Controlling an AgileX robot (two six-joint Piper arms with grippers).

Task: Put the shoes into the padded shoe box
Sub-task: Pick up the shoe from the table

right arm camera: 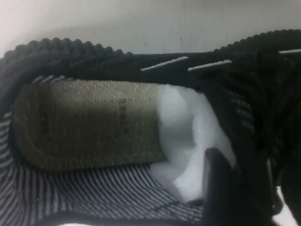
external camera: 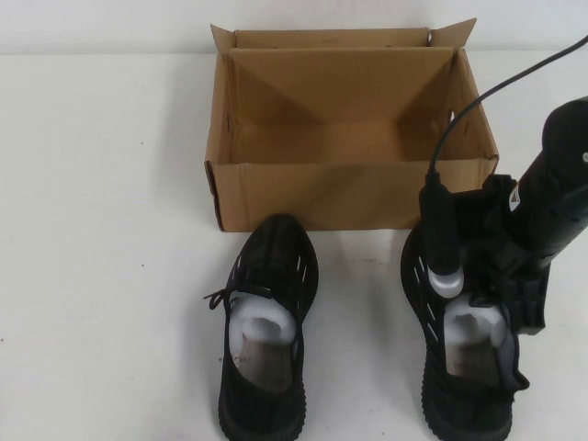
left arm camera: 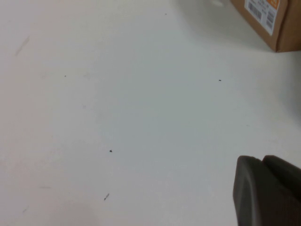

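Reaching into the right shoe [external camera: 464, 367] before the empty shoe box [external camera: 349, 129], we should seat our right gripper [external camera: 501, 317] on its collar — jaw state unclear — while our left gripper [left arm camera: 268, 193] waits over bare table, apparently closed.

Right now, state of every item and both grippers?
Cardboard shoe box: open, flaps upright, empty.
Left sneaker: upright on table before the box, paper-stuffed, untouched.
Right sneaker: upright on table, paper-stuffed, right gripper down at its opening, one finger inside.
Left gripper: parked over bare table, off the box's corner.
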